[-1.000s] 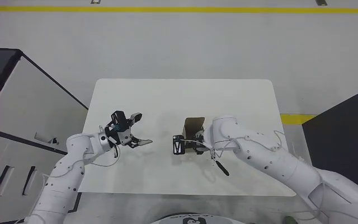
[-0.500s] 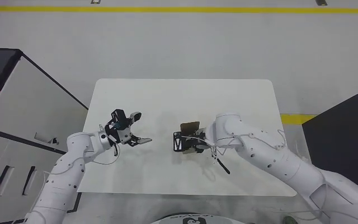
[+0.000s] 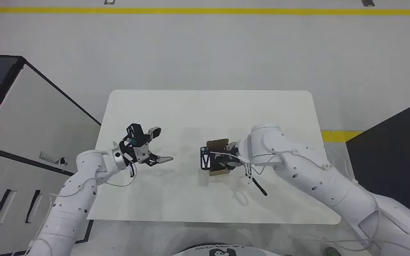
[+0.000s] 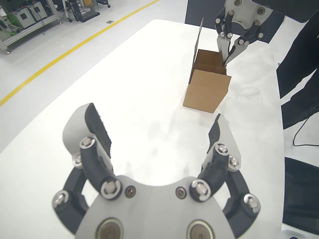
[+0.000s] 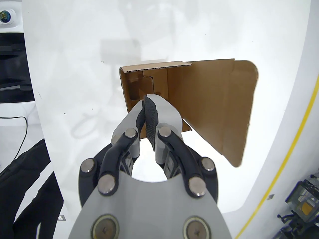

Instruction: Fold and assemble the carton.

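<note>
Two arms are held over a white table point(image 3: 192, 109). The right arm is bent in from the robot's right, with its wrist turned so that the right gripper point(image 5: 146, 100) points down into the carton point(image 4: 206, 90). Its fingers are pressed together, and nothing is seen pinched between them. The left arm is stretched low over the table, well apart from the carton. The left gripper point(image 4: 154, 115) is aimed towards the carton, its fingers spread wide with nothing between them. A stretch of bare table top lies between that gripper and the carton. A yellow line point(image 3: 192, 10) is painted on the floor beyond the table. The carton is set upright near the table's middle, with its open mouth facing up. One long flap point(image 4: 198, 40) is raised on the side farther from the robot, so the long axis runs vertically.
</note>
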{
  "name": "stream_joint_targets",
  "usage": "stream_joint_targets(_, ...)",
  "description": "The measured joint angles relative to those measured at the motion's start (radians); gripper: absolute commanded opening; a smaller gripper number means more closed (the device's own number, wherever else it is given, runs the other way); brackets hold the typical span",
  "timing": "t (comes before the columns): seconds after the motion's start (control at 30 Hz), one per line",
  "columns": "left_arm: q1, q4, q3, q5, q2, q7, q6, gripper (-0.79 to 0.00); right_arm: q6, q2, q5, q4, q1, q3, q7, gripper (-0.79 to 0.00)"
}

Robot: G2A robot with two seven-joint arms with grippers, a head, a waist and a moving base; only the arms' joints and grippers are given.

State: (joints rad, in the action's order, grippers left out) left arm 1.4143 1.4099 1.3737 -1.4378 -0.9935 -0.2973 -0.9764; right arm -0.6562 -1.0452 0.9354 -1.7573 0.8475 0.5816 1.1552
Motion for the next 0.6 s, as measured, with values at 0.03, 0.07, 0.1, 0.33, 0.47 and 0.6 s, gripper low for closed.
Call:
stream_joint_targets(0.03,-0.001,-0.001,-0.001,0.000,0.000,0.000,0.001,0.000,0.001,-0.002,0.002,0.003,-0.003,-0.004,0.000,-0.785)
stream_joint_targets(0.07,-0.002,-0.002,-0.001,0.001,0.001,0.001,0.002,0.000,0.002,-0.004,0.003,0.006,-0.006,-0.008,0.000,-0.785)
stream_joint_targets(0.1,-0.002,-0.003,-0.003,0.001,0.001,0.002,0.002,0.000,0.001,-0.007,0.003,0.010,-0.009,-0.013,-0.001,-0.785)
stream_joint_targets(0.33,-0.006,-0.006,-0.011,0.005,0.003,0.004,0.006,0.000,0.001,-0.035,-0.012,0.065,-0.042,-0.059,-0.010,-0.785)
stream_joint_targets(0.47,-0.008,-0.006,-0.014,0.007,0.003,0.006,0.011,0.000,-0.001,-0.045,-0.021,0.084,-0.054,-0.074,-0.012,-0.785)
stream_joint_targets(0.6,-0.008,-0.005,-0.014,0.007,0.003,0.006,0.011,0.000,-0.001,-0.044,-0.021,0.083,-0.053,-0.074,-0.012,-0.785)
